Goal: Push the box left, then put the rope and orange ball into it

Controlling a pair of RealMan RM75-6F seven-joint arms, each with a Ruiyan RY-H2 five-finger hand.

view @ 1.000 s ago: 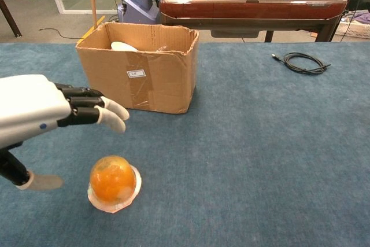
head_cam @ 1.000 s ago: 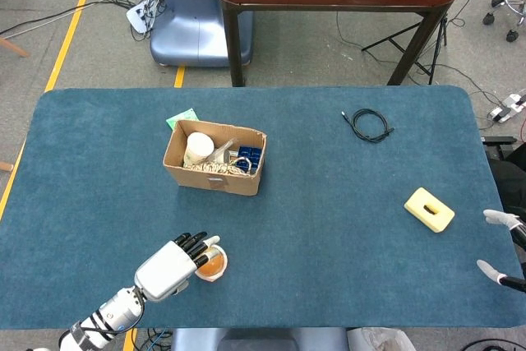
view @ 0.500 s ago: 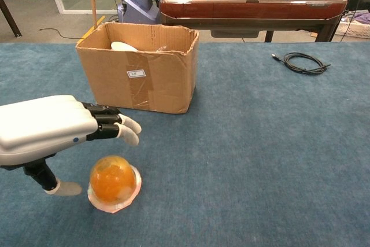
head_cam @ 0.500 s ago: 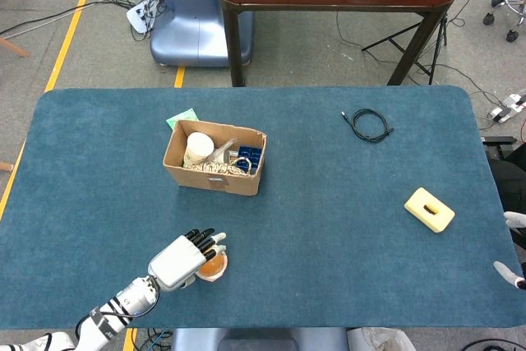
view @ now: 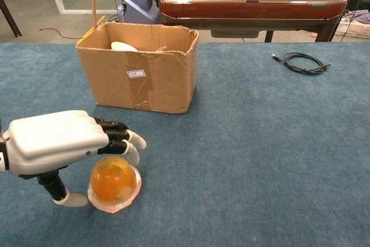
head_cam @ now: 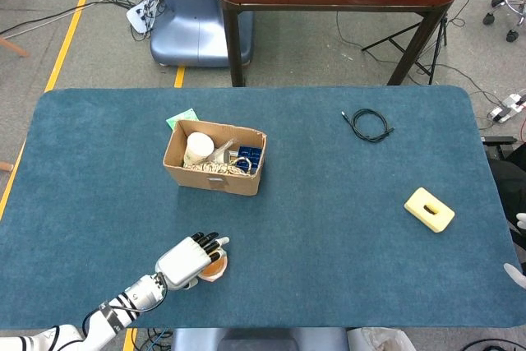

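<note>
Covering most of both views is the blue table (head_cam: 345,228), then the cardboard box (head_cam: 215,158) sitting at about 10 o'clock from table centre, with pale rope (head_cam: 209,168) apparently already coiled inside beside a white cup (head_cam: 198,148) and a blue item (head_cam: 249,157). Left hand (view: 60,143) hangs over the orange ball (view: 113,179) at roughly 7 o'clock near the front edge; fingers (view: 118,137) spread over the ball's top and the thumb (view: 69,199) low at its left side, nothing gripped, and contact cannot be told for sure. Ball rests on a small white ring base (view: 134,192). Right hand (head_cam: 518,273) barely shows at the 4 o'clock table edge in the head view, state cannot be told. Risks, as judgement: ball is round and smooth, so an off-centre closure could squirt it out and roll it off the near edge; the base might lift with it or tip. Box wall is tall, so a low carry could clip the rim. Head view alone shows box contents, a yellow block (head_cam: 428,209) at 4 o'clock and a green card (head_cam: 181,117) behind the box. Chest view alone shows the thumb placement, the box's taped front and label. Black cable (view: 300,62) at 1 o'clock appears in both.
</note>
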